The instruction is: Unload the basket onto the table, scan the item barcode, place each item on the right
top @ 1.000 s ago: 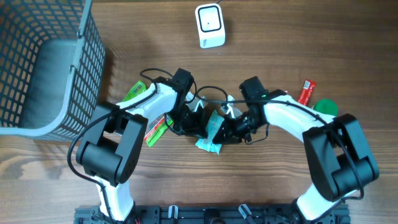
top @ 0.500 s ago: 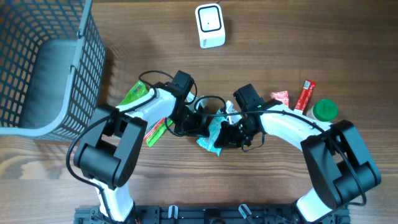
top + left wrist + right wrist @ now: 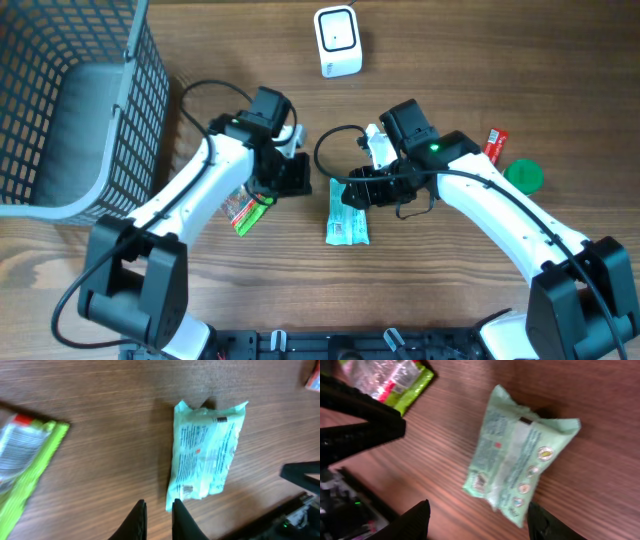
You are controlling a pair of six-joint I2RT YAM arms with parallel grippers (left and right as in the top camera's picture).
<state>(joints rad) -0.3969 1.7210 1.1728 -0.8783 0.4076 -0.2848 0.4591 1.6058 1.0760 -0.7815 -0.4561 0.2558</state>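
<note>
Just released, the pouch (image 3: 346, 212) lies at 6 o'clock from the scanner (image 3: 337, 41); left gripper (image 3: 159, 506) barely parted, right gripper (image 3: 477, 509) spread, so scanning needs a regrasp.

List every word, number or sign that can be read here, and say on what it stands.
No text can be read.
On the teal packet: fine print and a dark code patch, too blurred.
On the green packet: print too blurred.
On the red packet: too small.
On the scanner: none seen.
</note>
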